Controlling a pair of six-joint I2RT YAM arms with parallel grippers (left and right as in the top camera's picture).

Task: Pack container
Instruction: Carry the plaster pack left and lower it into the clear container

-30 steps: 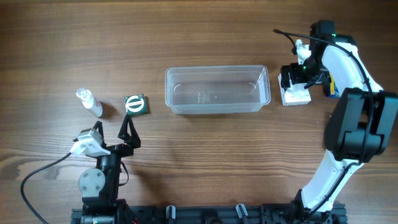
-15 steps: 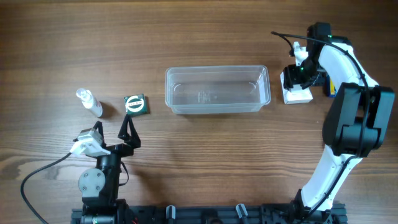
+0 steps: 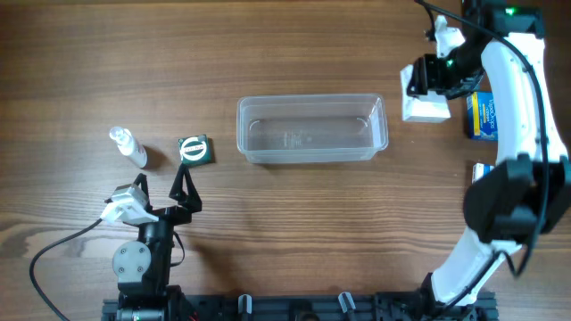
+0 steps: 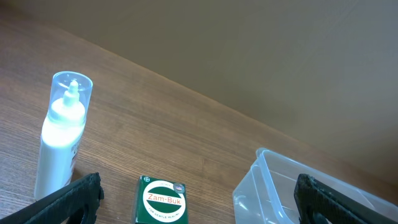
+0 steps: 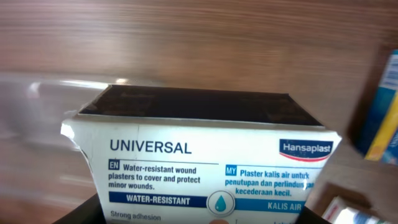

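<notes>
The container point(image 3: 312, 129), a clear empty rectangular tub, sits at the table's middle; it also shows in the left wrist view point(image 4: 273, 186) and blurred in the right wrist view point(image 5: 37, 106). My right gripper point(image 3: 426, 82) is shut on a white Hansaplast plaster box point(image 3: 426, 109) just right of the tub's right end, and it looks lifted off the table. That box fills the right wrist view point(image 5: 205, 168). My left gripper point(image 3: 185, 189) is open and empty, just short of a green Zam-Buk box point(image 3: 194, 149), which shows between its fingers point(image 4: 161, 199).
A small clear bottle with white contents point(image 3: 128, 147) stands left of the green box, also in the left wrist view point(image 4: 59, 146). A blue and yellow box point(image 3: 482, 116) lies right of the held box. Another small pack point(image 3: 482, 169) lies near the right arm.
My right gripper has moved toward the far edge with the white plaster box in it, apparently lifting it. The left arm, tub, bottle and green box have not moved.
</notes>
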